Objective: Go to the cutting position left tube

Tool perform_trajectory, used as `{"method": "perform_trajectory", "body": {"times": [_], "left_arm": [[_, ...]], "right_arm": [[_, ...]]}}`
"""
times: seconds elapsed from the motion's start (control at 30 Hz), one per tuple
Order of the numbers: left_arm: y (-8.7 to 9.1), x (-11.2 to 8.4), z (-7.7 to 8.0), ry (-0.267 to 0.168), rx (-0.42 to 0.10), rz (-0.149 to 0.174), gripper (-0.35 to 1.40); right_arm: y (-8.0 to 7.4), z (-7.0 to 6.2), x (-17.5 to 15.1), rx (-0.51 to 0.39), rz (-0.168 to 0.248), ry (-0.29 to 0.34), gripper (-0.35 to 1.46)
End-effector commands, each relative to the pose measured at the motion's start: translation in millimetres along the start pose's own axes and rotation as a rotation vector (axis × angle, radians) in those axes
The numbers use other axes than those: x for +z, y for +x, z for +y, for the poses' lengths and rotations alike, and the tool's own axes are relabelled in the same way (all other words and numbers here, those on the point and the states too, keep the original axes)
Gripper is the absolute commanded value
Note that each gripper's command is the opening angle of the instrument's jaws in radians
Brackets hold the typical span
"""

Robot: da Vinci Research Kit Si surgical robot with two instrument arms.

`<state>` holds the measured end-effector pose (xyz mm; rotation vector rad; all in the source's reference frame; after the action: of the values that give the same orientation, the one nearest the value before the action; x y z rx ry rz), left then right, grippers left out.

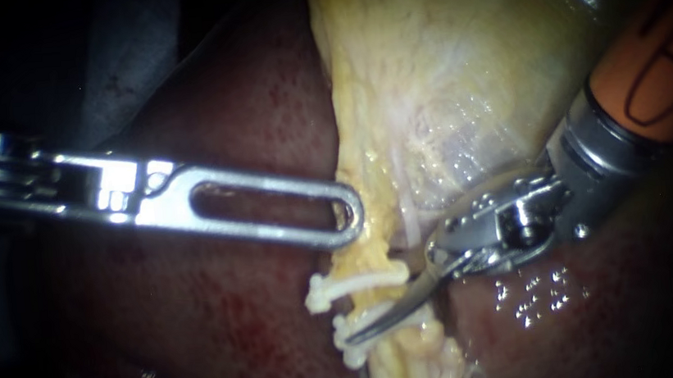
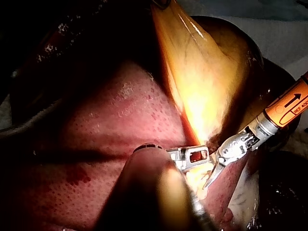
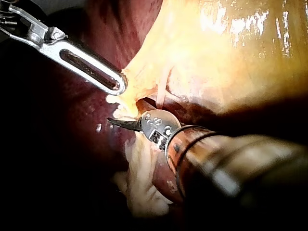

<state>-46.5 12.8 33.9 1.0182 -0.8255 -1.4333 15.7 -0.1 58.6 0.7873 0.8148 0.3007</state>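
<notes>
Right instrument (image 1: 358, 336) looks nearly in position: blades together, holding nothing, lying across the clipped tube (image 1: 369, 299) between two white clips (image 1: 354, 283). Left to do, I'd say: open and straddle it. Left instrument (image 1: 349, 216) clamps yellow tissue (image 1: 369, 182) just above, pulling it taut. Liver (image 1: 226, 323) all around; clips crowd the gap.

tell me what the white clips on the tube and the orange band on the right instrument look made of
The small white clips: probably matte plastic, opaque with no metallic glint. The orange band on my right instrument: likely a smooth plastic or coated sleeve, evenly coloured under dark printing. The silver wrist below it: polished metal, judging by sharp bright reflections.
</notes>
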Motion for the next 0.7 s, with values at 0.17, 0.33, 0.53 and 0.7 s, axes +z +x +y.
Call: {"method": "perform_trajectory", "body": {"times": [0.17, 0.33, 0.53, 0.7], "left_arm": [[0.0, 0.0, 0.0, 0.000, 0.000, 0.000, -0.35], [0.0, 0.0, 0.0, 0.000, 0.000, 0.000, -0.35], [0.0, 0.1, 0.0, 0.000, 0.000, 0.000, -0.35], [0.0, 0.1, 0.0, 0.000, 0.000, -0.001, -0.35]], "right_arm": [[0.1, 0.0, 0.2, 0.006, 0.003, -0.001, 0.68], [0.0, 0.0, 0.2, 0.005, 0.002, -0.001, 0.68], [0.0, 0.0, 0.2, 0.005, 0.002, -0.001, 0.68], [0.0, 0.0, 0.2, 0.005, 0.002, 0.000, 0.68]]}}
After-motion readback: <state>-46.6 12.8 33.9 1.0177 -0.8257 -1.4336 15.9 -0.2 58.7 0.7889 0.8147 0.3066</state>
